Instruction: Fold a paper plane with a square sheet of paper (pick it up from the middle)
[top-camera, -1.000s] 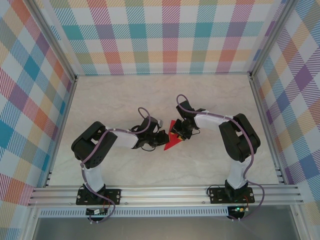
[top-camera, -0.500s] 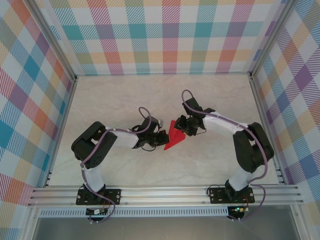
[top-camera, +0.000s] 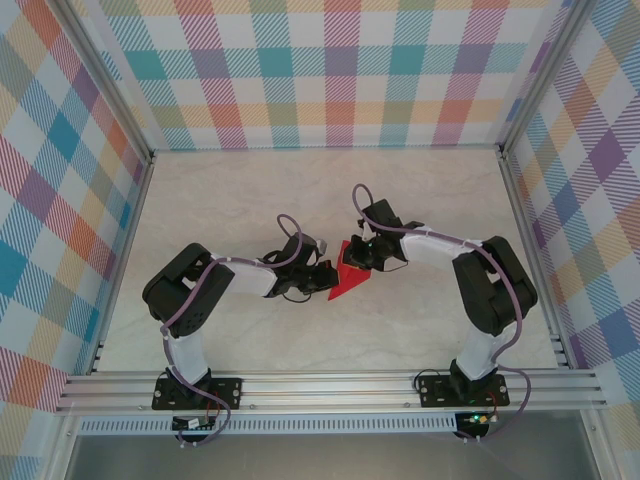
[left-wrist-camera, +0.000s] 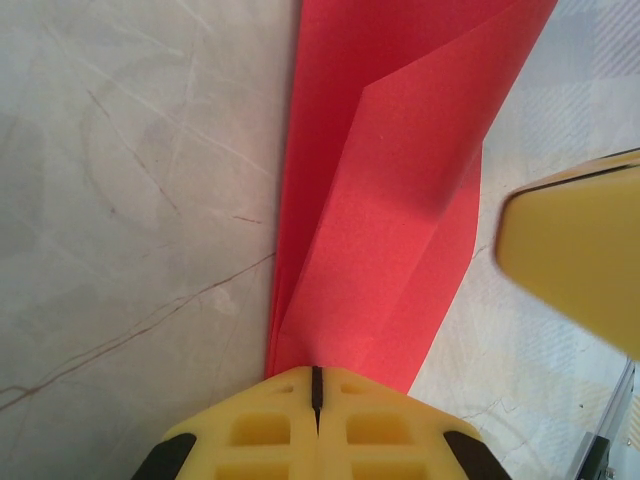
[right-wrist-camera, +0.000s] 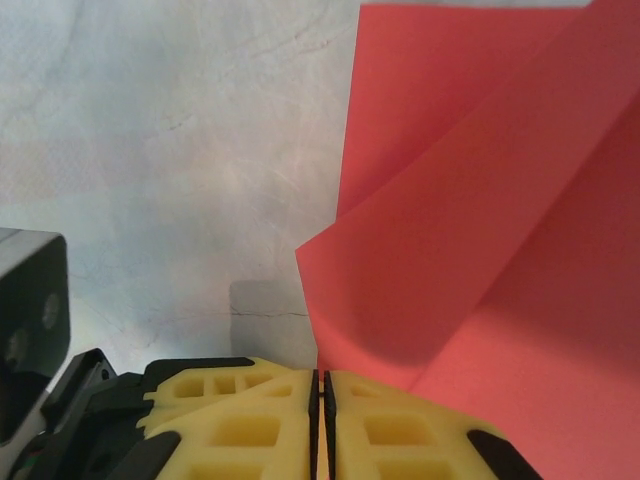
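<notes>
**Red paper (top-camera: 347, 275) pinched from one side, mid-table**

The left gripper (left-wrist-camera: 315, 375) is clamped on the folded paper's narrow end. The right gripper (right-wrist-camera: 322, 380) is part open above an edge near the wider end. Layered fold edges fan slightly apart. Bare table (top-camera: 250, 200) lies all around, with the checked walls (top-camera: 340, 70) well apart.

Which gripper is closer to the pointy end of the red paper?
Left. The left gripper pinches the red paper right beside its pointy end; the right gripper is over the wider far part.
</notes>
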